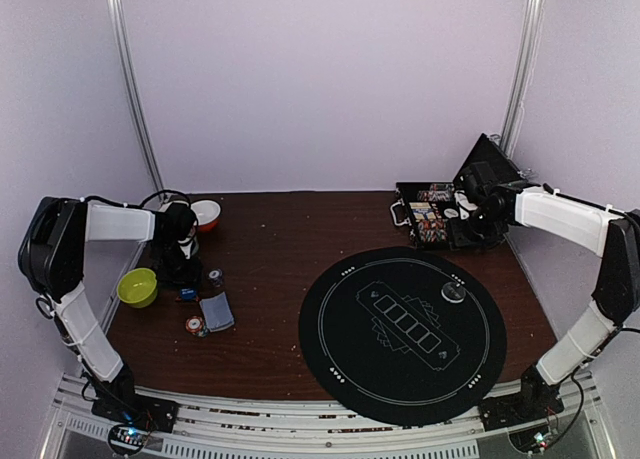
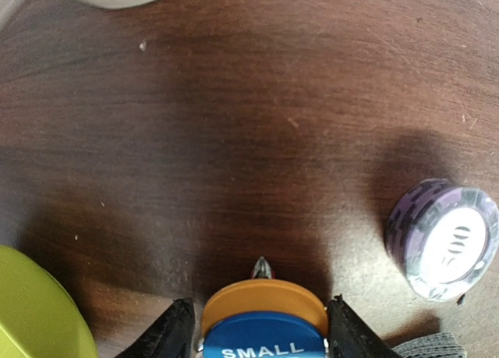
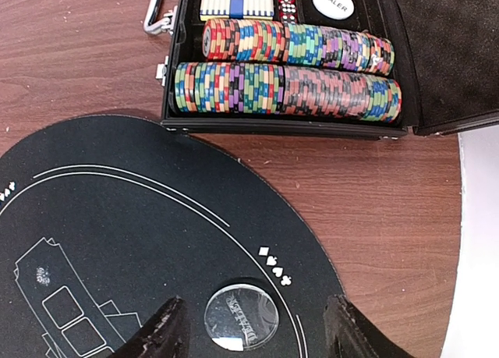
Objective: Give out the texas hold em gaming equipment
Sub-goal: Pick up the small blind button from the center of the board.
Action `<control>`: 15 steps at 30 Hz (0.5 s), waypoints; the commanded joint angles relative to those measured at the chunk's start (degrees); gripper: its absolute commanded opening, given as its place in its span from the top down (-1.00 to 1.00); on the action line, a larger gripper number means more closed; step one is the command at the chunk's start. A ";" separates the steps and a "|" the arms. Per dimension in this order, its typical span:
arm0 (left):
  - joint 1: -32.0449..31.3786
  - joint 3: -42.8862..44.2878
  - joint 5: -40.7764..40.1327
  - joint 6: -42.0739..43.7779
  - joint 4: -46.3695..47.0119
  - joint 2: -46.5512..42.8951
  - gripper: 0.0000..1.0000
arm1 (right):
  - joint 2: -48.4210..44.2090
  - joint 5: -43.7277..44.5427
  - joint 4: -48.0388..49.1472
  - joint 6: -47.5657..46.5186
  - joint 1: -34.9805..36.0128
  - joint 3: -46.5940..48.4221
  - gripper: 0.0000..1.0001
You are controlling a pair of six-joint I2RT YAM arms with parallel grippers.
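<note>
Left tool (image 2: 261,327) is clamped on two stacked discs (image 2: 263,315), orange and blue, low over the tabletop (image 2: 234,140) left of the mat (image 1: 400,324), with a purple chip (image 2: 444,237) beside them. Right tool (image 3: 256,307) is apart above the mat's far right edge, over a clear disc (image 3: 242,317). The chip case (image 3: 281,126) is just beyond the mat.

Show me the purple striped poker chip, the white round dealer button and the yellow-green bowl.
purple striped poker chip (image 2: 448,241), left wrist view, on its white centre marked 500.
white round dealer button (image 3: 333,2), right wrist view, on its printed face.
yellow-green bowl (image 1: 131,291), top external view, on its inside wall.
</note>
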 commanded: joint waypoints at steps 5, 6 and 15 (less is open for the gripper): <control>0.43 -1.51 0.96 0.87 1.68 -0.11 0.07 | -1.59 1.66 -2.02 0.35 0.36 0.78 -0.23; 0.42 -1.55 1.23 1.01 1.64 -0.14 0.10 | -1.71 1.79 -2.00 0.39 0.39 0.60 -0.23; 0.41 0.33 0.44 2.37 -1.12 -1.51 0.54 | -1.53 1.16 -2.28 0.49 0.43 1.77 -0.24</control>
